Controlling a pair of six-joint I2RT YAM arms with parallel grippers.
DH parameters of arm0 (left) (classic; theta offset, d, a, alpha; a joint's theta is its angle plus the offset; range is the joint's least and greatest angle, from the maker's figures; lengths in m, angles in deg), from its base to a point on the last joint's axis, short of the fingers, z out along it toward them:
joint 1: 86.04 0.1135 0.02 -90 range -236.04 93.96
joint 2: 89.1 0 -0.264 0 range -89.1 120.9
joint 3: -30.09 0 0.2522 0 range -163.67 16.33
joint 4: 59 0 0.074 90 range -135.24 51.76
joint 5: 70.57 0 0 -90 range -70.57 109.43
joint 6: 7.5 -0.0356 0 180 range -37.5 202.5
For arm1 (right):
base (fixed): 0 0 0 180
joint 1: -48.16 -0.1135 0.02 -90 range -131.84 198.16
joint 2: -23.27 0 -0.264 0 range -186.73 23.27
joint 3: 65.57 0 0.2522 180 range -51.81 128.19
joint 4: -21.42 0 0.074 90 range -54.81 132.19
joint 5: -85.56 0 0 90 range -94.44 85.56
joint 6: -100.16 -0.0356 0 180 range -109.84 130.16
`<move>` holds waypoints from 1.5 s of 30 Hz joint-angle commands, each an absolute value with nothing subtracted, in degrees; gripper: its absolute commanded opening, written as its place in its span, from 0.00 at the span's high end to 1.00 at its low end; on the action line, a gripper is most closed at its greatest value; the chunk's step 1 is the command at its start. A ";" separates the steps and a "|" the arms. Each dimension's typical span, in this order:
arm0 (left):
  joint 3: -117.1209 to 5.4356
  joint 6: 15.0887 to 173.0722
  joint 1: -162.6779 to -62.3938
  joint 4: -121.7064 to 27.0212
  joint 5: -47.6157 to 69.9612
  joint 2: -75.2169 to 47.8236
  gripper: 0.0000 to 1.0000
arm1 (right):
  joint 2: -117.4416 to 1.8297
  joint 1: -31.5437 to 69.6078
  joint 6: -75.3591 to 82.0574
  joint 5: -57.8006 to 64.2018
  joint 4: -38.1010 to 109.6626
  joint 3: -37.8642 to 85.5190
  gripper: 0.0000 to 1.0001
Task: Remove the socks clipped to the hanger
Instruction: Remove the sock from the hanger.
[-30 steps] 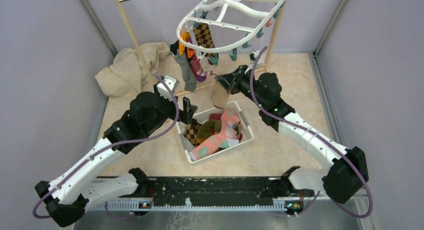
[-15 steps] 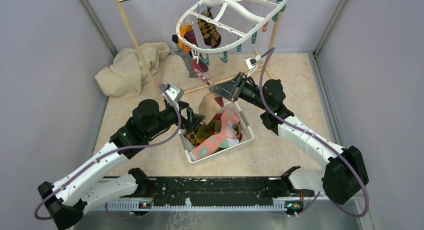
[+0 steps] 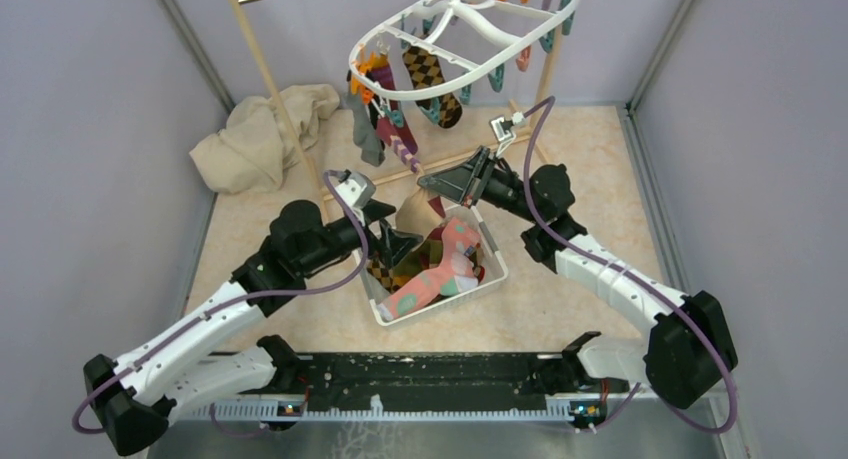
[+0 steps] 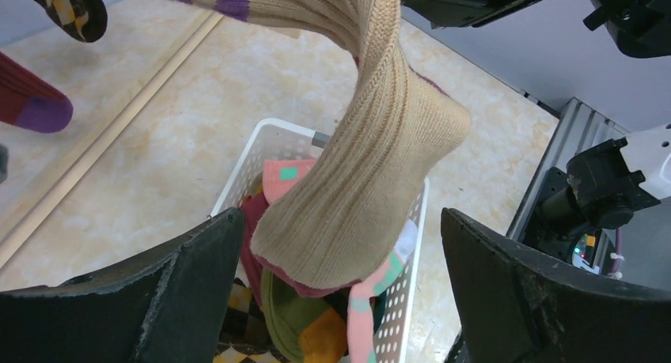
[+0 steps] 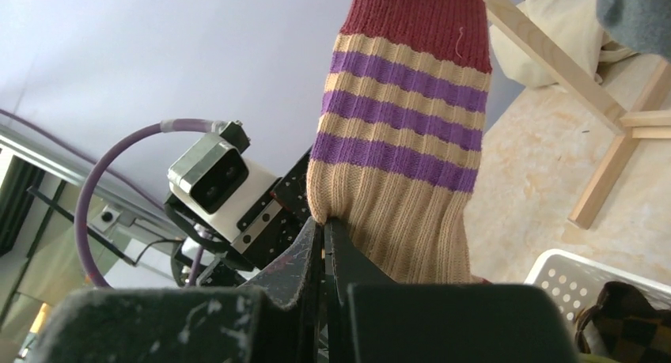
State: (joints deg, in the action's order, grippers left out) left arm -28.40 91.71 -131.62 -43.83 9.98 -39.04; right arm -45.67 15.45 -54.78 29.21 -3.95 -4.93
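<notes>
Right claw [image 5: 324, 228] pinches a striped sock [image 5: 403, 165] hanging over the white basket [image 3: 446, 297] of mixed socks [image 3: 435, 274]; left claw [image 3: 395, 241] gapes wide beside it, wooden rack [image 3: 262, 59] far behind.

Striped sock [image 5: 399, 134]: beige rib, purple bands, maroon cuff. Hanger [image 3: 480, 76]: white. Pegs [image 3: 497, 78]: teal, orange. Argyle sock [image 3: 428, 74]: brown-yellow check. Basket [image 3: 470, 287]: white. Spotted sock [image 3: 437, 276]: pink, teal spots.
</notes>
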 commanded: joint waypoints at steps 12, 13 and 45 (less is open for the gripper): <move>-34.88 91.18 -131.42 -43.68 4.47 -32.52 1.00 | -44.31 15.73 -56.18 30.70 -9.13 -6.09 1.00; -35.36 91.37 -131.39 -42.76 5.06 -32.50 1.00 | -44.13 15.73 -56.01 30.70 -8.76 -6.10 1.00; -52.29 83.83 -143.11 -27.90 55.43 -10.40 1.00 | -37.84 10.72 -15.33 0.90 57.44 33.29 0.65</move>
